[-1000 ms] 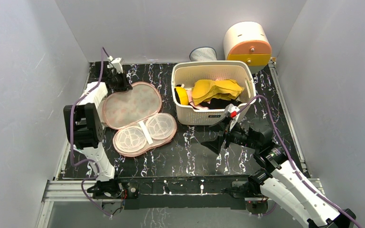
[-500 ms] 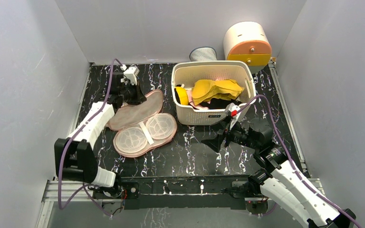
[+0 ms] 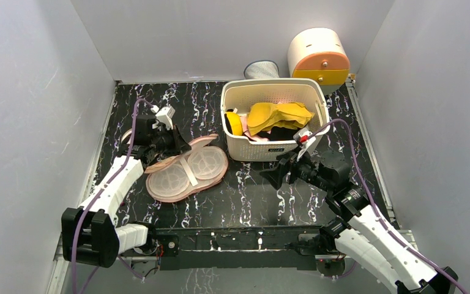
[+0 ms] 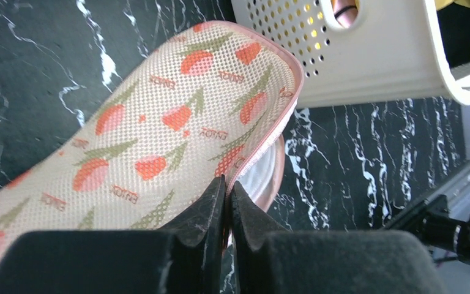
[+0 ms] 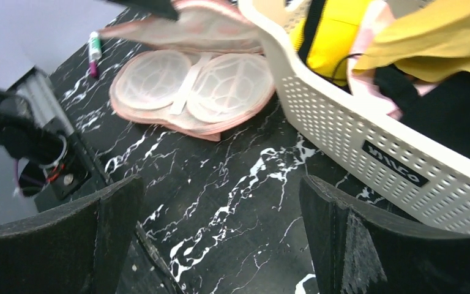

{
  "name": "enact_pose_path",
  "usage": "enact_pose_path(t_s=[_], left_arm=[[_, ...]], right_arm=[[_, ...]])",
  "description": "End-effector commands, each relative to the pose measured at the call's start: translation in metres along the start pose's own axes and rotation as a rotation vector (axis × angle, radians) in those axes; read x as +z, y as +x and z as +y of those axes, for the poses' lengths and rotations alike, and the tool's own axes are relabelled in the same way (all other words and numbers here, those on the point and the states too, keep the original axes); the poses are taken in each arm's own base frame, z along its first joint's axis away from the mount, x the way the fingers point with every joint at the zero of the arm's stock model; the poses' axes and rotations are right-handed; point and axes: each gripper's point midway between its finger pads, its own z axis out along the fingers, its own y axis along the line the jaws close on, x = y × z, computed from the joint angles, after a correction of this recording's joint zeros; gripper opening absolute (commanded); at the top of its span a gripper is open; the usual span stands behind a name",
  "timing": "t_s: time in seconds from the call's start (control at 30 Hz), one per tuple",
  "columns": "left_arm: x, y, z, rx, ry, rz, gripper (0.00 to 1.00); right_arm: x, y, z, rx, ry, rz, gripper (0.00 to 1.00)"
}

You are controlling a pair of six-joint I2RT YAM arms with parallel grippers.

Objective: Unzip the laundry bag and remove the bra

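Black marbled tabletop [image 3: 251, 196]: laundry bag [image 4: 177, 122] lying unzipped, emptied; left gripper [image 4: 226, 190] is clamping its edge; bra [image 3: 278, 116] is lying in basket [image 3: 269, 150] beyond right gripper [image 5: 220, 196], spread apart.

Black white-veined marble worktop [image 3: 251, 196]. White perforated laundry basket [image 3: 273, 150] at far centre-right, holding a bright-yellow round object [image 3: 235, 122] at its left end, plus a black garment [image 5: 447, 116] and a pink garment [image 5: 376, 30] (both mostly buried). Behind the basket: grey mesh disc [image 3: 261, 68], with a cream-and-orange drum-shaped box [image 3: 318, 54] to its right.
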Motion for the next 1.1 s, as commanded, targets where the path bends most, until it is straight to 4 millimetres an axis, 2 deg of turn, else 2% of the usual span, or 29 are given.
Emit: enact_pose_path(t_s=[0.0, 0.1, 0.27, 0.3, 0.4, 0.47, 0.57, 0.67, 0.73, 0.8, 0.9, 0.97, 1.07], left_arm=[[-0.012, 0.007, -0.026, -0.053, 0.116, -0.010, 0.07], [-0.015, 0.015, -0.028, -0.067, 0.127, -0.014, 0.07], [-0.019, 0.030, -0.032, -0.096, 0.155, 0.006, 0.08], [-0.021, 0.032, -0.035, -0.103, 0.170, 0.013, 0.13], [-0.030, 0.034, -0.043, -0.087, 0.197, 0.014, 0.53], [-0.041, 0.024, -0.047, -0.037, 0.188, -0.023, 0.74], [-0.062, -0.008, -0.050, 0.058, 0.128, -0.117, 0.97], [-0.084, -0.051, -0.057, 0.128, 0.069, -0.221, 0.98], [-0.099, -0.082, -0.064, 0.170, 0.040, -0.310, 0.98], [-0.120, -0.119, -0.075, 0.222, 0.017, -0.433, 0.98], [-0.150, -0.161, -0.087, 0.274, -0.017, -0.594, 0.98], [-0.173, -0.185, -0.094, 0.304, -0.042, -0.698, 0.99], [-0.203, -0.209, -0.106, 0.340, -0.059, -0.822, 0.99]], right_arm=[[-0.004, -0.047, -0.025, 0.077, 0.193, -0.148, 0.98], [-0.008, -0.060, -0.042, 0.185, 0.312, -0.218, 0.98], [-0.007, -0.080, -0.051, 0.216, 0.389, -0.206, 0.98], [-0.007, -0.086, -0.054, 0.209, 0.408, -0.201, 0.98], [-0.003, -0.098, -0.067, 0.184, 0.485, -0.178, 0.98], [-0.003, -0.105, -0.076, 0.166, 0.544, -0.165, 0.98], [-0.006, -0.122, -0.089, 0.118, 0.630, -0.162, 0.98], [-0.012, -0.144, -0.095, 0.065, 0.683, -0.182, 0.98], [-0.018, -0.166, -0.095, 0.027, 0.707, -0.213, 0.98], [-0.023, -0.183, -0.095, 0.000, 0.724, -0.239, 0.98], [-0.032, -0.210, -0.095, -0.028, 0.767, -0.276, 0.98], [-0.041, -0.227, -0.094, -0.046, 0.793, -0.303, 0.98], [-0.053, -0.246, -0.092, -0.071, 0.819, -0.341, 0.98]])
